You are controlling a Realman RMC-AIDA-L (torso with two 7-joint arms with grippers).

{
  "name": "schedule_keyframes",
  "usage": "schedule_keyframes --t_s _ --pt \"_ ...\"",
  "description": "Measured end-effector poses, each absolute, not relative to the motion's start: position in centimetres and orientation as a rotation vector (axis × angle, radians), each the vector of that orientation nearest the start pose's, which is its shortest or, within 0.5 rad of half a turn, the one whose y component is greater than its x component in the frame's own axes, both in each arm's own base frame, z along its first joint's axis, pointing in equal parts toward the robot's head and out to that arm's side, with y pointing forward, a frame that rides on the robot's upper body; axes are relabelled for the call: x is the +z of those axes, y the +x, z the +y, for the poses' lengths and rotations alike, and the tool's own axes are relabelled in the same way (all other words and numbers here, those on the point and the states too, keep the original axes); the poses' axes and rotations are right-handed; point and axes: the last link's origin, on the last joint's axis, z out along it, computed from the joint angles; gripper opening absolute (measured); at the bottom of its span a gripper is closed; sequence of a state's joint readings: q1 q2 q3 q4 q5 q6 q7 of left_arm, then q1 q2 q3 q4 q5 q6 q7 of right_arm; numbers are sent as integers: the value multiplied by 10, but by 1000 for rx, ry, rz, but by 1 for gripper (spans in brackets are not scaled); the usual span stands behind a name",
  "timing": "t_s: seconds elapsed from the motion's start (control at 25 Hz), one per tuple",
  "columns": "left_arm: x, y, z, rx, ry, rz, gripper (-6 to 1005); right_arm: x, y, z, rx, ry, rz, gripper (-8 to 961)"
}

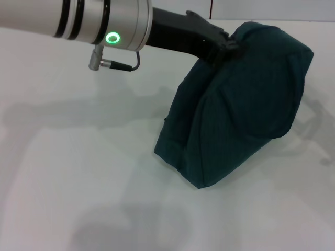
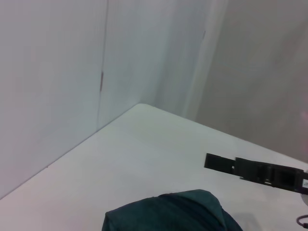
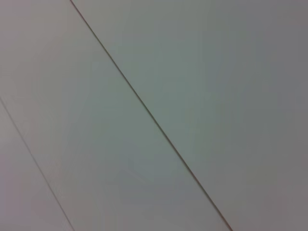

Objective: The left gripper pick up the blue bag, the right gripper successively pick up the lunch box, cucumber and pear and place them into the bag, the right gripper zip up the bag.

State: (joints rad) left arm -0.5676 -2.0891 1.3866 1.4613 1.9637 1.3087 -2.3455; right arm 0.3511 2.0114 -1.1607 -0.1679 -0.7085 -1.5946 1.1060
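The left arm comes in from the upper left of the head view, silver section first, and the left gripper (image 1: 226, 46) ends at the top edge of the blue bag (image 1: 241, 115), right of centre in that frame. The black claw is buried against the fabric there, the fingers clamped on the cloth. The bag leans over, its top pulled up toward the claw while its lower corner sits on the white surface (image 1: 78, 172). It looks shut or folded over: no foil lining, no handles and no zipper show from here.

In the left wrist view a rounded bit of the same teal fabric (image 2: 168, 211) fills the lower middle, and a flat black bar (image 2: 255, 171) shows farther off at the right; it is the right gripper.

The lunch box, cucumber and pear are nowhere in these pictures, and the right gripper's wrist camera shows only a plain pale panel with thin dark seams.

The step seems to be lifting and steadying the bag. To do it well I'd want a hold on a handle or rim, not loose cloth, and the mouth turned upward and kept open, the base resting square so it won't slump when things go in.
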Motion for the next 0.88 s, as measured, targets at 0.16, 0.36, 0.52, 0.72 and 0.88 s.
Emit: schedule_keyframes --t_s 0.16,0.36,0.52,0.72,0.88 --pt "-2 -85 358 -481 -2802 -658 71 26 309 287 1428 -1865 855 684" --pt "-1 -91 359 -506 -2791 -715 105 26 311 284 1422 -1864 845 785" --pt "8 -91 356 -590 -2790 -729 172 26 311 284 1422 -1866 845 852" --pt "24 -95 352 -710 -2785 -740 257 28 309 282 1439 -1878 825 848" --pt "41 -104 347 -804 -2768 -697 436 38 306 281 1453 -1916 766 846"
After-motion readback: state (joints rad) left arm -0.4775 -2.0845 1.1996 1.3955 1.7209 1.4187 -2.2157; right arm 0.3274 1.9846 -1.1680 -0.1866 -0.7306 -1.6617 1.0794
